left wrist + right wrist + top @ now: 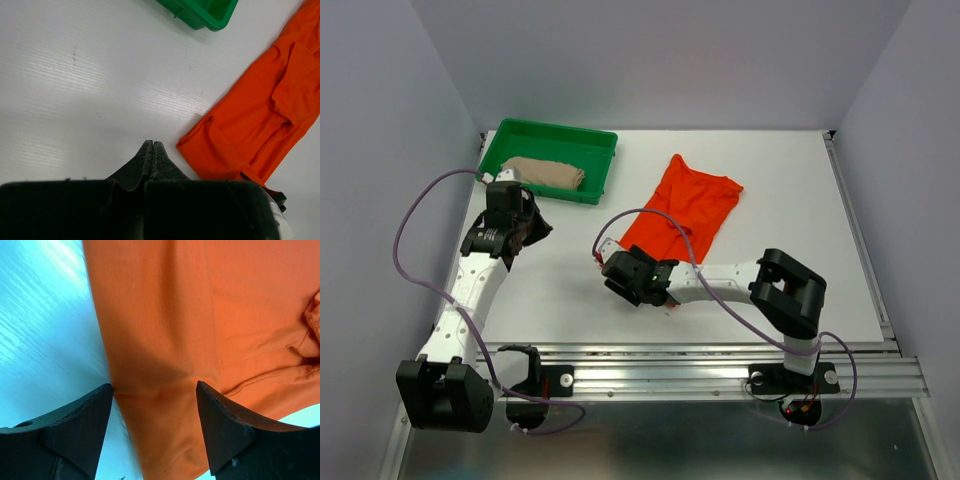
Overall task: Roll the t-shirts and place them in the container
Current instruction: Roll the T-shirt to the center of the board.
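Overhead, the left tool [528, 226] is shut and empty, and the green tray [560, 131] just beyond it holds the bundled beige t-shirt [545, 172]. The right tool [642, 268] sits at the near end of the orange t-shirt [685, 205], which lies flat on the tabletop [790, 200]. From the left wrist, the tips press together over bare tabletop, with the orange t-shirt ahead to the right. From the right wrist, the fingers [95, 405] stand wide apart, straddling the fabric's near edge and gripping nothing.
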`<state>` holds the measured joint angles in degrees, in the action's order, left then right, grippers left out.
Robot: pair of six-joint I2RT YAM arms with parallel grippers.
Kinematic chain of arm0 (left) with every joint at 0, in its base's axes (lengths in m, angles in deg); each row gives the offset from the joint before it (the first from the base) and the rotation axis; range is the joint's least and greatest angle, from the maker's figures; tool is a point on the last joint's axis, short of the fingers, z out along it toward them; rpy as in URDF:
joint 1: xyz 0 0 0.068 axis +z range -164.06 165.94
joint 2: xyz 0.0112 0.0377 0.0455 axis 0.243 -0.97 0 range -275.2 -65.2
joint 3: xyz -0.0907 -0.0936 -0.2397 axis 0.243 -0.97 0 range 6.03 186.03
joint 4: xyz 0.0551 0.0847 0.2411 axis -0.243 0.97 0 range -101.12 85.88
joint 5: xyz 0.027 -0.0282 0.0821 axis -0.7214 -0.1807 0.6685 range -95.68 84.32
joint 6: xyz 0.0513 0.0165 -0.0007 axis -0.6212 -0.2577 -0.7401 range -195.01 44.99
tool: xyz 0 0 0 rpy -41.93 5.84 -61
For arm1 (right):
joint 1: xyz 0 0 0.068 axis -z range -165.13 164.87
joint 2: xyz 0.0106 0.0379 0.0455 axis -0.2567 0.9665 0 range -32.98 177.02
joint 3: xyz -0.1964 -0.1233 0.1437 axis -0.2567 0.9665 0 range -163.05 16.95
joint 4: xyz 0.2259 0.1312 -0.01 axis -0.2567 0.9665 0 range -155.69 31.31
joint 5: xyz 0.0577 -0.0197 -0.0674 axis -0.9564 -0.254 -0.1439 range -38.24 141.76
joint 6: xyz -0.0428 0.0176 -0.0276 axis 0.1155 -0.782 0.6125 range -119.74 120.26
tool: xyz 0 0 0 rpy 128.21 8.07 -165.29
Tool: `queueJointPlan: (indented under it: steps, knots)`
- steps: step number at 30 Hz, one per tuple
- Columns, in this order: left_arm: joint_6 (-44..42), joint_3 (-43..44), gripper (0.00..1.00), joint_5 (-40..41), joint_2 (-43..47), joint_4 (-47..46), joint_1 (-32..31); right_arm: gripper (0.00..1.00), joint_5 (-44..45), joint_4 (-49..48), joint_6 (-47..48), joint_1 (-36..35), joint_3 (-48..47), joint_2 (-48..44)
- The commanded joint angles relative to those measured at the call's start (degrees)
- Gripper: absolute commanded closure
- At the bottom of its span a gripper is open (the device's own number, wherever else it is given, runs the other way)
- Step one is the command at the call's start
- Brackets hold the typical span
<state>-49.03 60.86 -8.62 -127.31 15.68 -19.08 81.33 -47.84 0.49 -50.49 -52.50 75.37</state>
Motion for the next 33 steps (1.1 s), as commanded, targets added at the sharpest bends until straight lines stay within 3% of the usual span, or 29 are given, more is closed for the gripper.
queueJointPlan:
  steps: [1, 19, 29, 33]
  knots:
    - [-0.23, -0.42, 1.0, -0.31, 1.64, -1.23, 0.36, 0.26, 0.58, -0.27, -0.05, -0.64, -3.93, -3.77]
    - [-0.31, -1.21, 1.0, -0.31, 1.73, -1.41, 0.36, 0.26, 1.55, -3.52, -2.25, -0.64, -0.6, 3.26]
    - [-0.22, -1.74, 1.0, -0.84, 1.9, -1.76, 0.36, 0.41, 5.86, -8.97, -2.6, -0.64, 2.48, 5.46]
    - [-0.4, -1.65, 1.0, -0.93, 1.9, -1.85, 0.36, 0.53, 6.56, -9.76, -3.13, -0.64, 2.92, 5.29]
